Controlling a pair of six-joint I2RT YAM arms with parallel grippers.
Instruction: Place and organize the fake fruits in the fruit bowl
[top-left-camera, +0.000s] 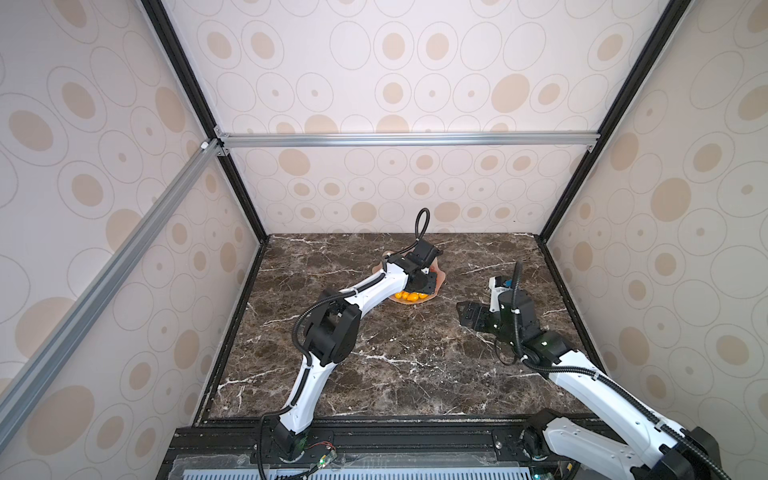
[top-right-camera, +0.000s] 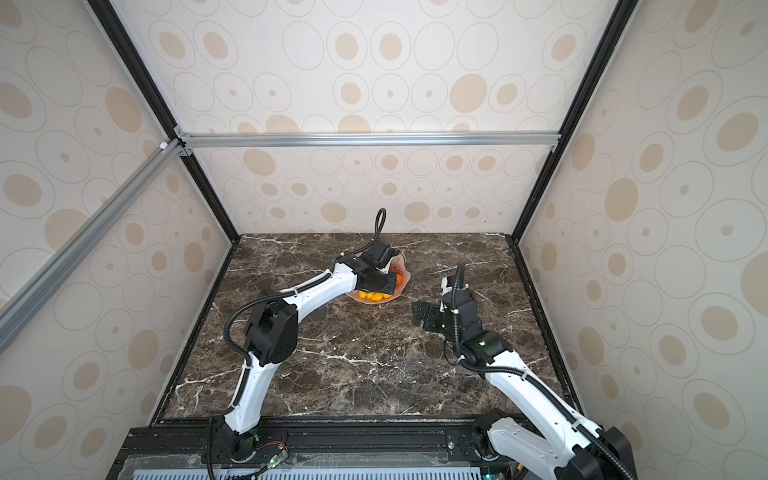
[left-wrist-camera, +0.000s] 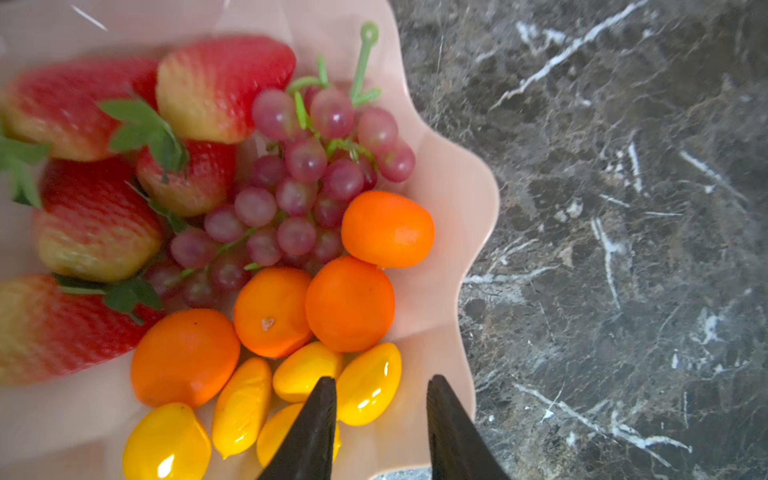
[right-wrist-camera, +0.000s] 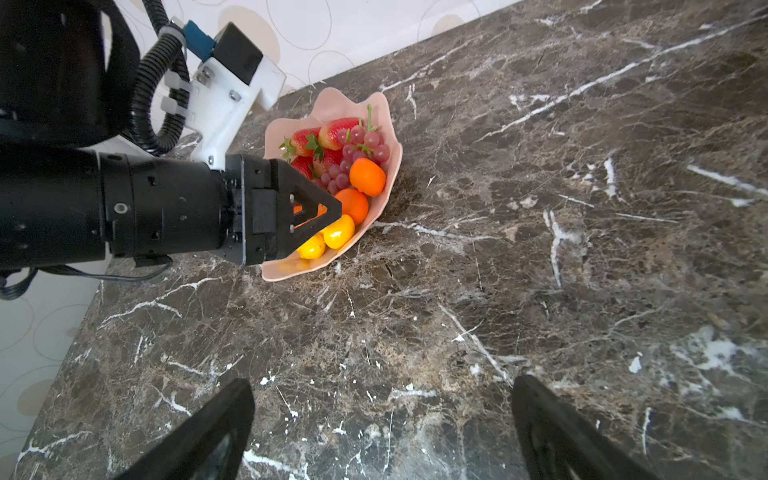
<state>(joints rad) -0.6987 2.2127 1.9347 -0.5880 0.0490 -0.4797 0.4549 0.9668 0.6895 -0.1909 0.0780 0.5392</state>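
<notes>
L gripper (left-wrist-camera: 381, 380) part-open over fruit bowl (right-wrist-camera: 332, 102) near table (top-left-camera: 374, 374) far edge, its arm (top-left-camera: 374, 291) hiding strawberries (left-wrist-camera: 95, 220) in both top views; R gripper (right-wrist-camera: 382, 386) wide open

White-shelled arms (top-left-camera: 307, 386), black joint housings (top-left-camera: 332, 328), ribbed black cables (top-left-camera: 517, 286), black pointed left claw (left-wrist-camera: 380, 379).

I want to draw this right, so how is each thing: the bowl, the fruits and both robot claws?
fruit bowl: upright on the table, holding the fruit.
strawberries: lying in the bowl, grouped together.
tangerines: in the bowl, clustered.
yellow fruits: in the bowl, near its rim.
grape bunch: in the bowl, between strawberries and tangerines.
left gripper: open, empty, above the yellow fruits.
right gripper: wide open, empty, above the table.
</notes>
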